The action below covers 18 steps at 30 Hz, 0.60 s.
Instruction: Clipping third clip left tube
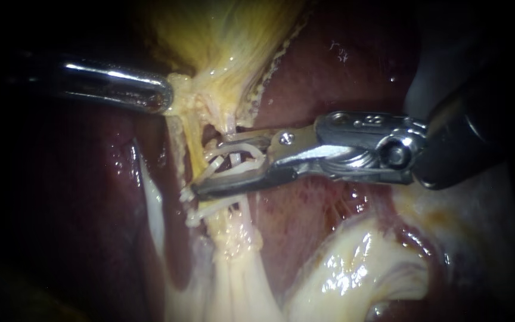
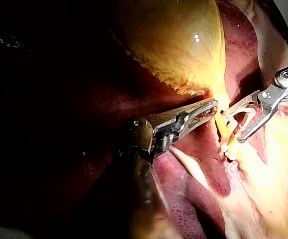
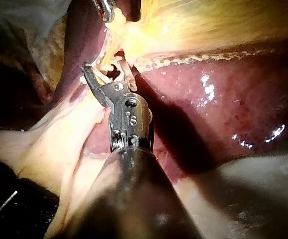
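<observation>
Endoscope hovers close above the tubes; both wrist cameras, brighter there, apparently face that same spot.

Right instrument jaws hold open clip astride tube

This is looking like a surgical bench with bare organs laid out. Wet, dark red liver is filling both sides of the endoscope frame, a yellow gallbladder is hanging in the upper centre, and pale glistening tissue is spreading across the lower right, while the frame's edges are fading to black. Two slim metal instruments are working in it: the left instrument is coming in from the upper left and gripping the gallbladder's narrow end, and the right instrument is reaching in from the right, its parted jaws carrying a white clip between them.
</observation>
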Available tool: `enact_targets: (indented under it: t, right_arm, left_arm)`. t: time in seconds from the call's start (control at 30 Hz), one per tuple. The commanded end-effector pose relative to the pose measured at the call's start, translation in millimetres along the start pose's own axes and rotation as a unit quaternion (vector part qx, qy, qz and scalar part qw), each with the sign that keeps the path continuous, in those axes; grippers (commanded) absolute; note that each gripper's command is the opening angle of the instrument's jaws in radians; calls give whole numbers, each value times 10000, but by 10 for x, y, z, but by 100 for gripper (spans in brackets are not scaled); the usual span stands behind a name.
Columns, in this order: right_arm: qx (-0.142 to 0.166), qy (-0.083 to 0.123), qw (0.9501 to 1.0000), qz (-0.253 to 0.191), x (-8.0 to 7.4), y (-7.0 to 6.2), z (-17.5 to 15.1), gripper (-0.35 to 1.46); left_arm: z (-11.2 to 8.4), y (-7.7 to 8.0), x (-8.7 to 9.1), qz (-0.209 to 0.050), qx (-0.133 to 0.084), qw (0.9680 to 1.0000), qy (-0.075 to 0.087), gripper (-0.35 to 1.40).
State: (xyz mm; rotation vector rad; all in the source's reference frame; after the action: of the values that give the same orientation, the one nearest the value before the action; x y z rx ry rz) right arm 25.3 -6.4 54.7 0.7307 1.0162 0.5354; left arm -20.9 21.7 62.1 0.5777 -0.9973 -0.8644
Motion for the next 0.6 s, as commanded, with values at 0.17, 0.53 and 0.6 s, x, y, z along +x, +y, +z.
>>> enact_targets:
  t: [0.17, 0.53, 0.6]
  right_arm:
    - [-22, 25, 9999, 96, 4, 10, 10, 43]
    - [678, 702, 9935, 594, 8, 18, 29, 42]
    - [926, 906, 9892, 681, 10, 18, 30, 42]
  left_arm:
    - [1, 0, 1, 2, 0, 10000, -1, -35]
    - [4, 0, 1, 4, 8, 10000, 2, -35]
    - [4, 0, 1, 4, 8, 10000, 2, -35]
